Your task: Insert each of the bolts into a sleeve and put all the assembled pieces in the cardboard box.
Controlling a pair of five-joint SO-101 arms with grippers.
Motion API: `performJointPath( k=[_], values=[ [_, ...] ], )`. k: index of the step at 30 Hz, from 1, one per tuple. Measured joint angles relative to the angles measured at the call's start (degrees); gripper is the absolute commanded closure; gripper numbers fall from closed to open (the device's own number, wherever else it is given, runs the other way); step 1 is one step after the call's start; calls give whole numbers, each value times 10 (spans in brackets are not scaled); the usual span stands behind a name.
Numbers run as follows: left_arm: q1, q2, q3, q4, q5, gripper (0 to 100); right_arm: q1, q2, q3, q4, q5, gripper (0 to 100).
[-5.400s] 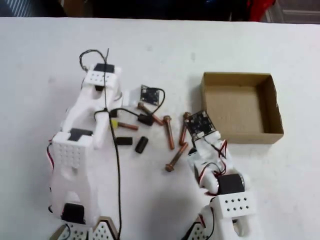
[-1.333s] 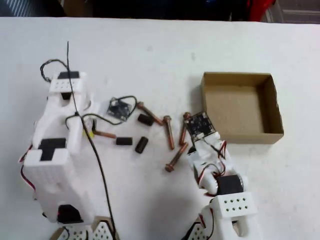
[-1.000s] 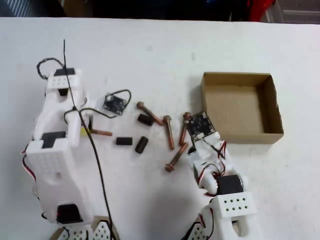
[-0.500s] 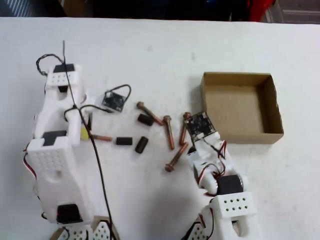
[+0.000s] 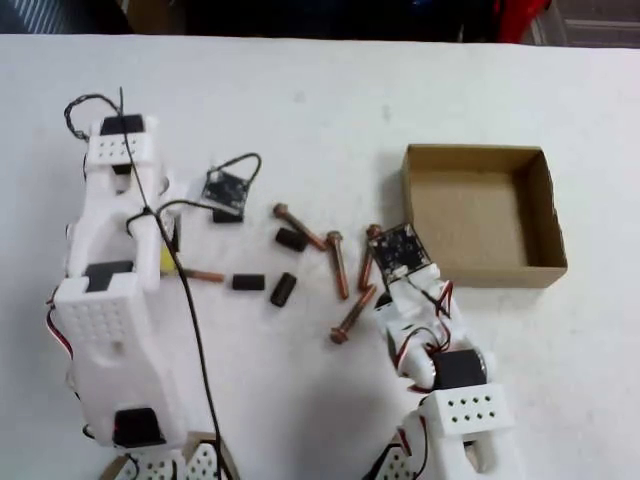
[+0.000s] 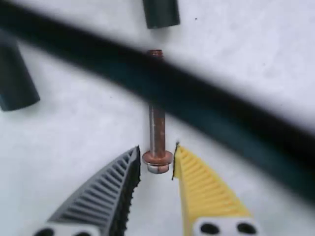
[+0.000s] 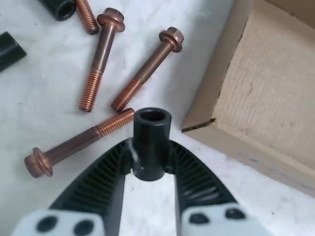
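Between the open left jaws lies the head of a bolt (image 6: pixel 157 132); the right jaws clamp a sleeve (image 7: pixel 150 142).

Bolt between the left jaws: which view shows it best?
Left wrist view: the bolt is close up, head between the left gripper's jaws, a cable crossing its shank. The high view shows the bolt as a copper rod beside that arm.

We find bare worktop (image 5: pixel 330 90) stretching across the far side. Between the 2 arms, 4 loose bolts (image 5: pixel 338 264) and 4 black sleeves (image 5: pixel 283 289) litter the middle. A black cable (image 6: pixel 206 103) hangs across the space ahead of the left gripper (image 6: pixel 156 147). The cardboard box (image 5: pixel 475 152) stands open-topped, its near corner just beside the right arm (image 5: pixel 420 320).
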Motion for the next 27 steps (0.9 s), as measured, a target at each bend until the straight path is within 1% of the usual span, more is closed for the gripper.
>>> performJointPath(
  k=[4, 11, 15, 18, 22, 27],
  values=[
    [1, 0, -23, 0, 98, 858, 0, 0, 0, 0, 0, 981],
    [35, 0, -59, 4, 345, 858, 0, 0, 0, 0, 0, 981],
    [47, 0, -87, 4, 457, 858, 0, 0, 0, 0, 0, 981],
    [47, -5, -94, 4, 504, 858, 0, 0, 0, 0, 0, 981],
    [47, -60, -89, 4, 549, 858, 0, 0, 0, 0, 0, 981],
    [53, -151, -11, 4, 585, 858, 0, 0, 0, 0, 0, 981]
  ],
)
